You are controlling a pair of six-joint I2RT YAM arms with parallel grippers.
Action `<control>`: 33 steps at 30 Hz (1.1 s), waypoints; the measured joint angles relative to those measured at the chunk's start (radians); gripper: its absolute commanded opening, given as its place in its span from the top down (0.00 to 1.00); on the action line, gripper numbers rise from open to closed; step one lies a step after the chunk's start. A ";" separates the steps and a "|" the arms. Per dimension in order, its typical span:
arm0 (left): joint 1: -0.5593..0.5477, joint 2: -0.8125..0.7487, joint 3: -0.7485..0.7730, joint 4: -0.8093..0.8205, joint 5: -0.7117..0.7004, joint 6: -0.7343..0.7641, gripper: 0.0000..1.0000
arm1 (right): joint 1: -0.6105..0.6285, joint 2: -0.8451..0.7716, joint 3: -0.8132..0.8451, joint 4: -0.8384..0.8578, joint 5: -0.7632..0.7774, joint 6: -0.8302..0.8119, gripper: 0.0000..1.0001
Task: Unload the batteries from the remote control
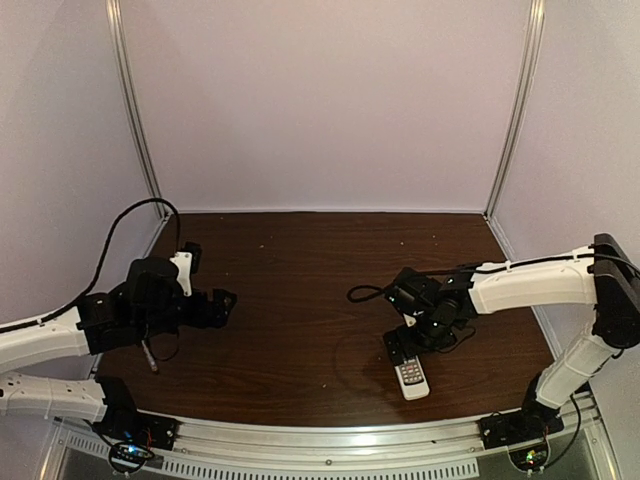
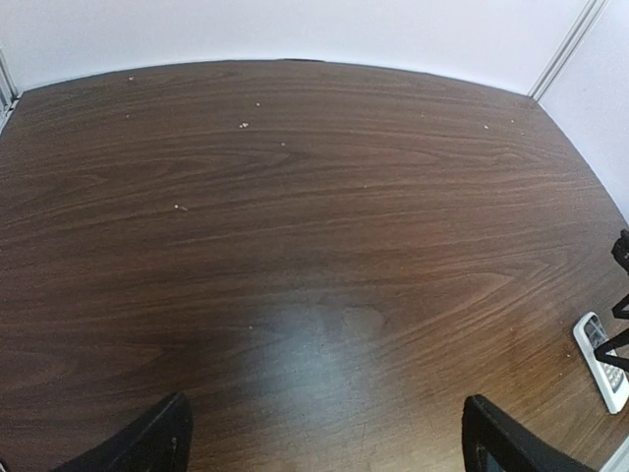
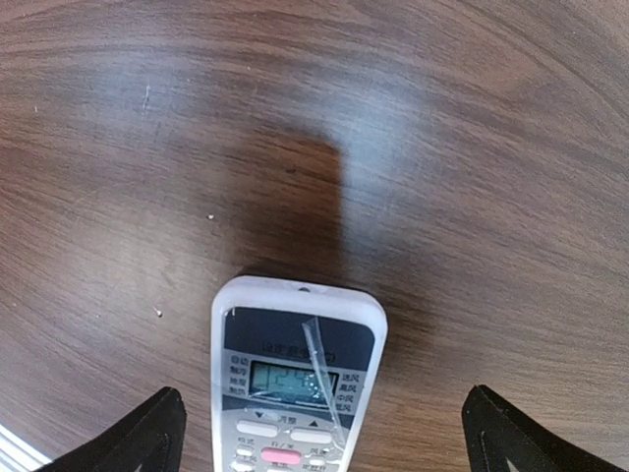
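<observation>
Remote control (image 3: 295,334) bottom centre, untouched between spread right gripper (image 3: 322,413). Left gripper (image 2: 324,418) spread too. Dark wood table (image 2: 295,197), pale walls (image 1: 320,100).

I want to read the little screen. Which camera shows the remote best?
The right wrist view: the remote sits at the bottom middle, face up, close enough to see its screen and top buttons. The top view shows it only tiny. The left wrist view just catches it at the right edge, partly hidden.

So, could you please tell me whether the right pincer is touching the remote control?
Apart. The right wrist view shows bare table between the remote control and each of the open right pincer fingers.
</observation>
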 measured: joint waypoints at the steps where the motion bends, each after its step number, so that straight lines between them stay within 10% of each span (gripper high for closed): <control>1: 0.000 -0.011 -0.005 -0.008 0.001 -0.002 0.03 | 0.000 0.014 0.011 -0.006 0.000 -0.006 0.00; 9: 0.000 -0.061 -0.027 -0.063 0.004 -0.023 0.04 | -0.013 0.101 0.080 -0.036 -0.002 -0.040 0.02; 33: 0.000 -0.084 -0.037 -0.110 0.013 -0.042 0.05 | -0.037 0.172 0.104 -0.031 -0.047 -0.068 0.51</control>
